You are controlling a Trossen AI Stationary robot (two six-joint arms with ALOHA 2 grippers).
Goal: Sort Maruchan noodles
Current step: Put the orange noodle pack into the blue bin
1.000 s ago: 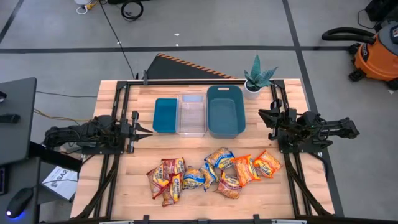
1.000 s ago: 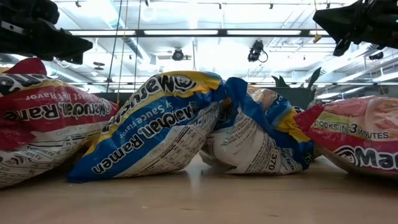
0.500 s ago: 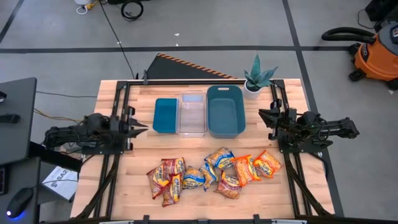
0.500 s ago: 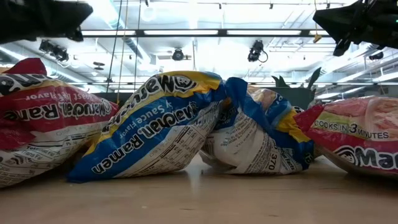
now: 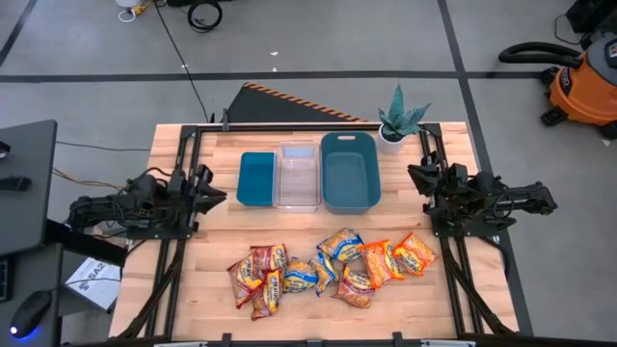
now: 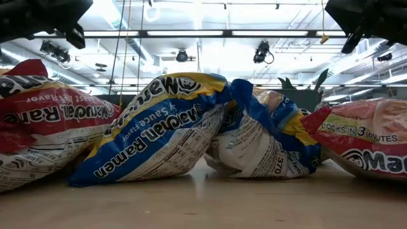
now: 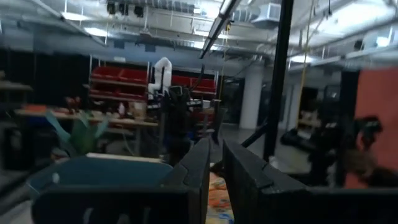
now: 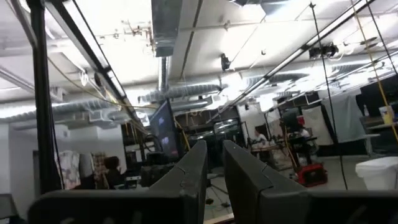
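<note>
The Maruchan noodles (image 5: pixel 328 268) lie in a loose heap on the near middle of the table. Dark red packets (image 5: pixel 255 272) are at its left, blue ones (image 5: pixel 301 277) in the middle, orange ones (image 5: pixel 400 256) at its right. In the low view a blue packet (image 6: pixel 159 133) leans between a red one (image 6: pixel 44 127) and another blue one. My left gripper (image 5: pixel 218 198) hovers slightly open at the table's left side, level with the bins. My right gripper (image 5: pixel 413 174) hovers slightly open at the right side. Both are well clear of the packets.
Three bins stand in a row at the far middle: a small teal bin (image 5: pixel 256 179), a clear bin (image 5: pixel 297 177) and a larger teal bin (image 5: pixel 349 172). A potted plant (image 5: pixel 398 120) stands at the far right corner. Bare wood lies between bins and packets.
My left gripper has tipped upward, rising out of the low view's top left. My right gripper has pulled back a little toward the right edge and risen slightly. The packets have not moved.
</note>
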